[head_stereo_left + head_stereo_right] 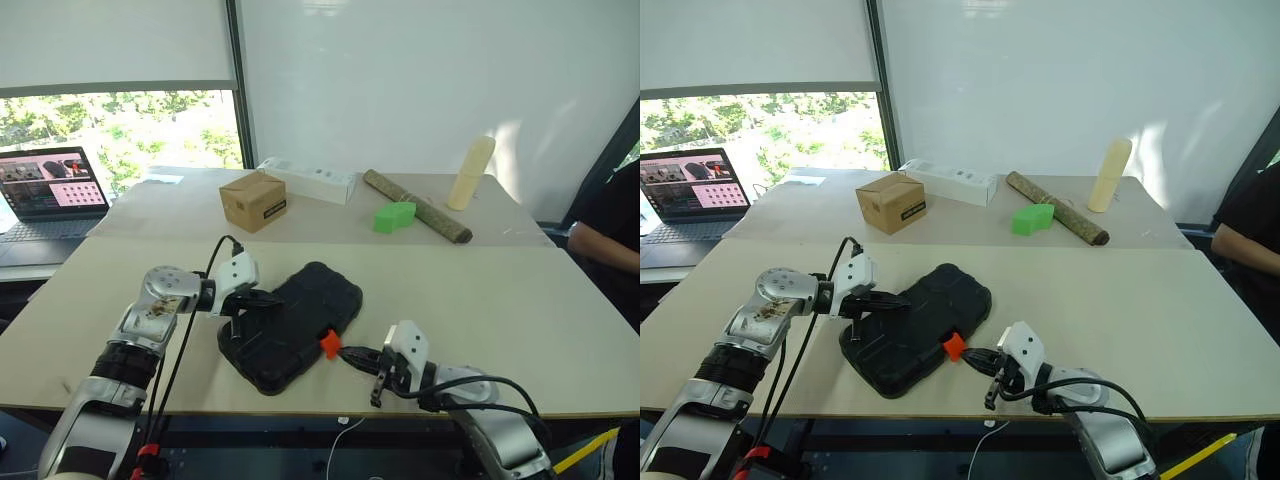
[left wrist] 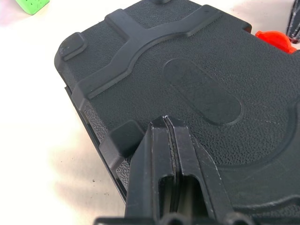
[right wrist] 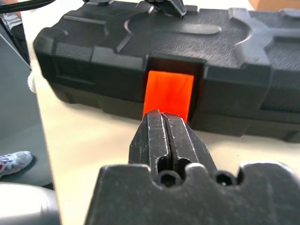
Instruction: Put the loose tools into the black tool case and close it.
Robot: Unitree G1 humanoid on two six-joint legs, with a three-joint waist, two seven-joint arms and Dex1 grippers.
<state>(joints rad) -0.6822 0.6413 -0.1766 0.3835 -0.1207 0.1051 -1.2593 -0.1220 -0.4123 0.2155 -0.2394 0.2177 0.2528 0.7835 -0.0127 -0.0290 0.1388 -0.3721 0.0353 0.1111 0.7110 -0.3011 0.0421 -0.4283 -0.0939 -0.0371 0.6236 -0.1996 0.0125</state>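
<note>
The black tool case [image 1: 293, 325] is rigid, textured plastic. Both the left gripper [image 1: 268, 298] and the right gripper [image 1: 352, 352] are fully closed and empty; press its orange latch [image 1: 330, 343].

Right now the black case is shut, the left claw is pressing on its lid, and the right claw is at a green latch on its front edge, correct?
Not quite: the latch is orange, as the right wrist view shows. The black case is shut, the left claw rests on its lid, and the right claw is at that latch.

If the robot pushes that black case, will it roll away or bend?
Probably neither. The black tool case lies flat and wide on the table, so it should slide, not roll. Its ribbed, textured shell looks like stiff plastic. The left gripper resting on top likely steadies it.
</note>
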